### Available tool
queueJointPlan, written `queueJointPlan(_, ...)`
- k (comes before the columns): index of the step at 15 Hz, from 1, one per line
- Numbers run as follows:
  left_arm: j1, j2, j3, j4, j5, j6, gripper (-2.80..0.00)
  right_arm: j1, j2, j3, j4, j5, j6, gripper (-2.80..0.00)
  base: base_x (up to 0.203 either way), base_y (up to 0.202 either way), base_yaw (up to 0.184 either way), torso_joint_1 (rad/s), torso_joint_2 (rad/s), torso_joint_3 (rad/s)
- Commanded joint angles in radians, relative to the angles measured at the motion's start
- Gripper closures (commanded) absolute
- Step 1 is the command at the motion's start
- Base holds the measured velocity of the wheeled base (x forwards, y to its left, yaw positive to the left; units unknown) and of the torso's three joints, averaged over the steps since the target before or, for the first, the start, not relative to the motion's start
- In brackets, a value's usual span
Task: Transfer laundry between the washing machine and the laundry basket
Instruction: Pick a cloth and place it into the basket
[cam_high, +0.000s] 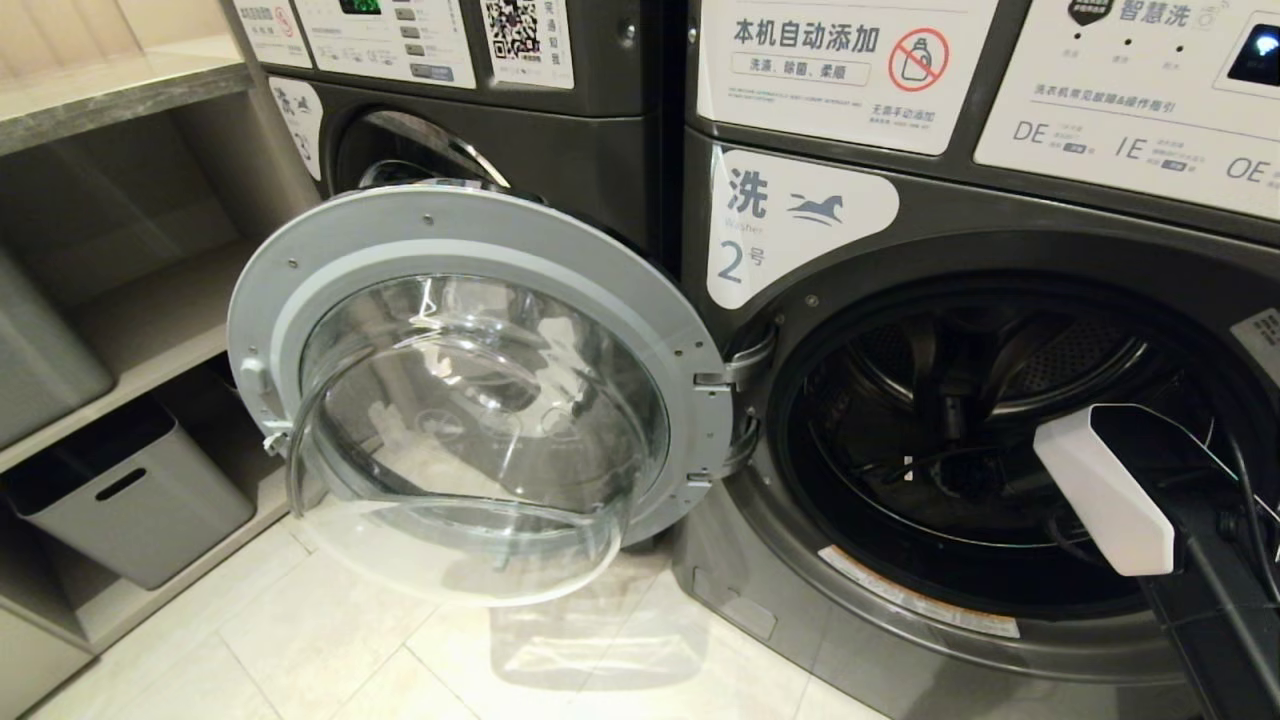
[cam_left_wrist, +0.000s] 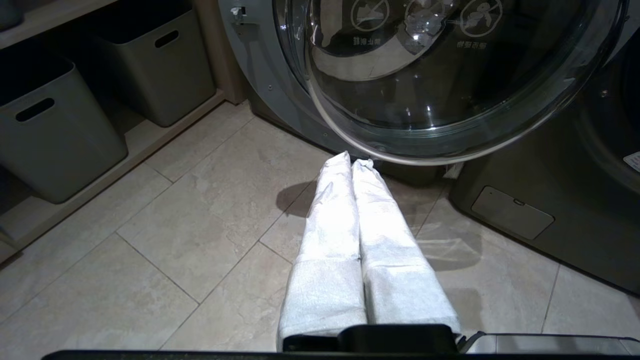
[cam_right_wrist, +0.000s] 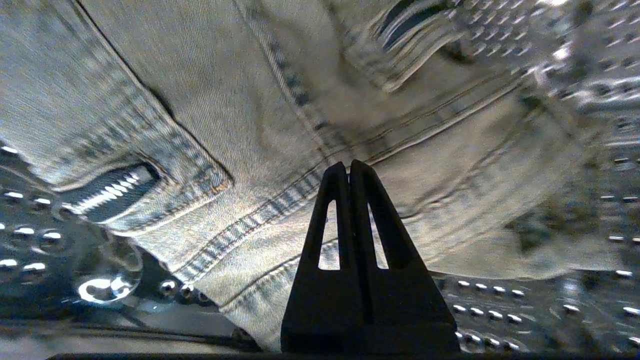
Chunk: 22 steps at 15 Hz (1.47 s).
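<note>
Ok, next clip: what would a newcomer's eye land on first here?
Probably the big glass door swung wide open at the centre of the head view, hinged to the washing machine marked 2. Next, the right arm reaching into its dark drum, where the right pincer, shut, points at pale denim jeans lying on the studded drum wall.

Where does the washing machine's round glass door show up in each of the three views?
Head view: round glass door swung open, left of centre, beside the dark drum opening.
Left wrist view: door along the top, above the shut left pincer.
Right wrist view: not in it.
Shared landmark: grey storage bin.
</note>
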Motion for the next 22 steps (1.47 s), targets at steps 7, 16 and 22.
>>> queueJointPlan(7, 0.000, 0.000, 0.000, -0.001, 0.001, -0.003, 0.00, 0.014, -0.035, 0.000, -0.003, -0.009, -0.004, 0.00, 0.000, 0.000, 0.000, 0.001, 0.00, -0.129)
queueJointPlan(16, 0.000, 0.000, 0.000, -0.001, 0.001, -0.012, 0.00, 0.012, -0.055, 0.000, -0.001, -0.060, -0.042, -2.80, 0.000, 0.000, 0.000, 0.000, 0.00, 0.000)
queueJointPlan(22, 0.000, 0.000, 0.000, -0.001, 0.001, -0.012, 0.00, 0.009, -0.055, 0.002, 0.063, -0.073, -0.040, -2.80, 0.000, 0.000, 0.000, 0.000, 0.00, 0.000)
